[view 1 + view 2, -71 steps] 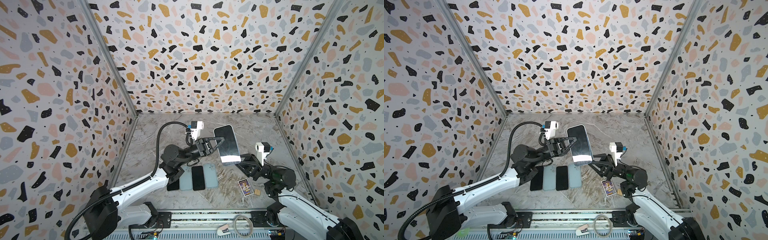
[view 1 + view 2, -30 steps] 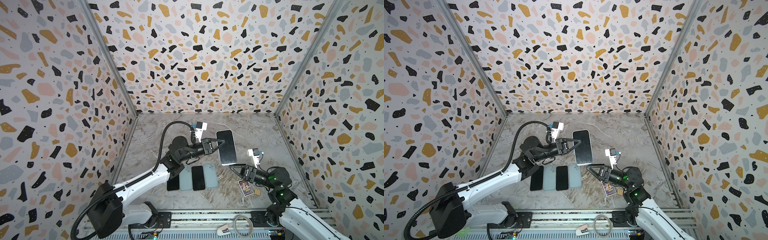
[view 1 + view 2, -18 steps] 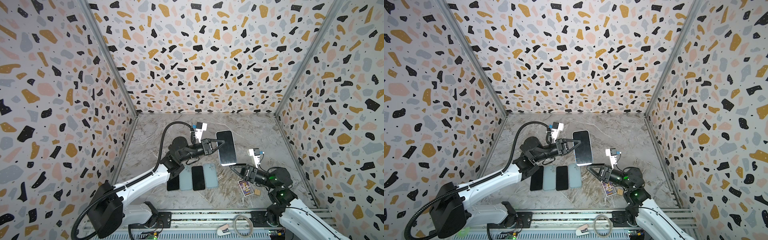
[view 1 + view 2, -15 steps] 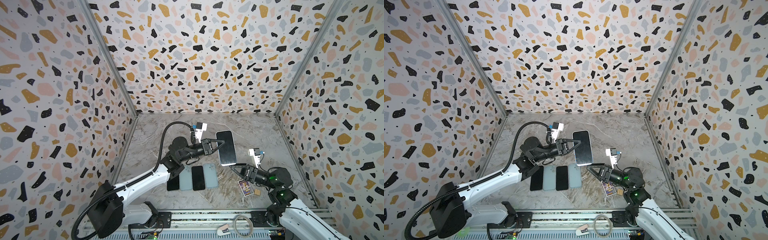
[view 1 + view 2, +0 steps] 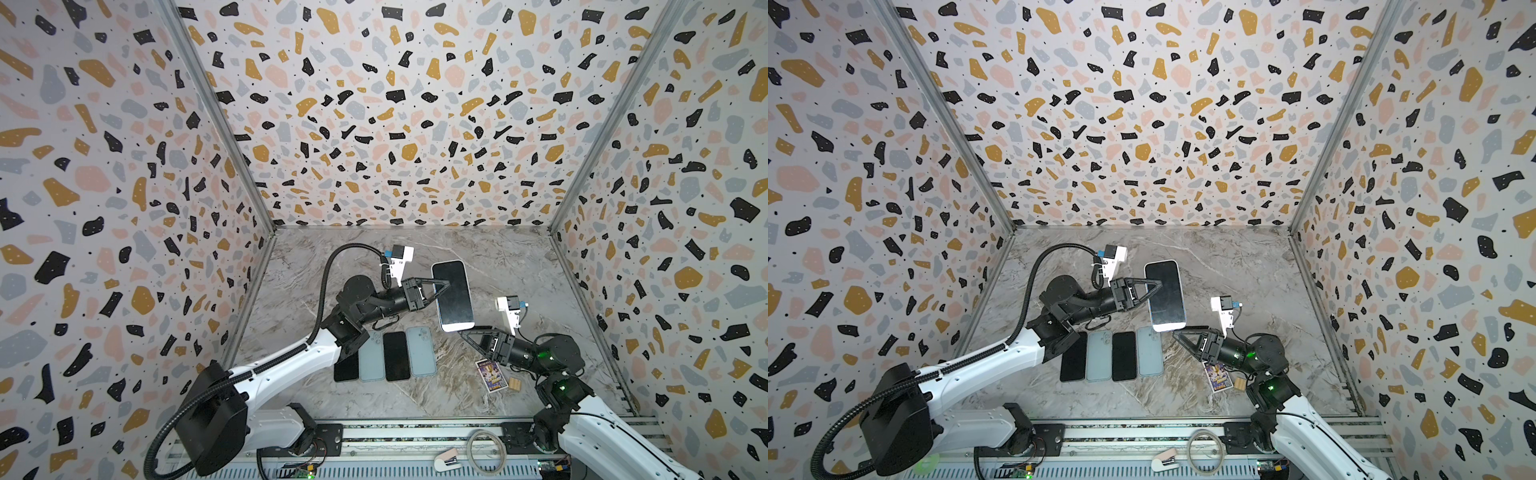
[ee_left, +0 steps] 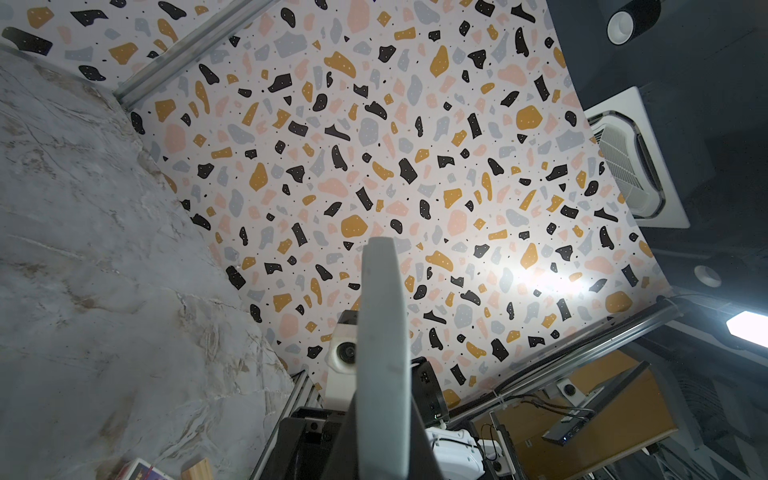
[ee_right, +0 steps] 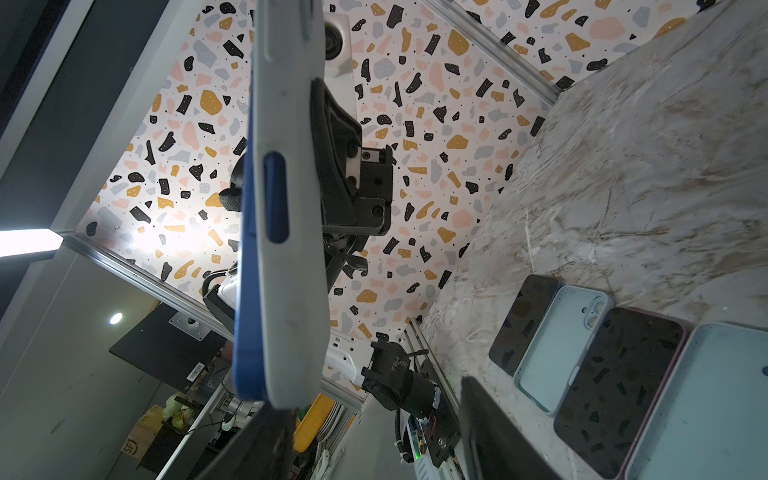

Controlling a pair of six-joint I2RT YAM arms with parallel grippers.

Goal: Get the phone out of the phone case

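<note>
A phone (image 5: pixel 453 297) with a dark screen, in a pale grey phone case (image 7: pixel 291 249), hangs above the table in both top views (image 5: pixel 1165 297). My left gripper (image 5: pixel 440 286) is shut on the long left edge of the phone in its case. That edge (image 6: pixel 382 353) runs straight out between the jaws of the left gripper (image 6: pixel 382 436) in the left wrist view. The phone's blue rim (image 7: pixel 249 291) shows along the case's side. My right gripper (image 5: pixel 465 332) stands open just under the phone's near end with nothing between its fingers (image 7: pixel 498 436).
On the marble table (image 5: pixel 519 257) lie a black phone (image 5: pixel 345 365), a pale blue case (image 5: pixel 371 357), another black phone (image 5: pixel 396 355) and a second pale blue case (image 5: pixel 420 351) in a row. A picture card (image 5: pixel 491 376) and a small wooden block (image 5: pixel 515 384) lie under the right arm. Patterned walls close three sides.
Since the earliest frames the left gripper has carried the phone lower and further back, and the right gripper has drawn back from its near end. Over the last second nothing visibly moved.
</note>
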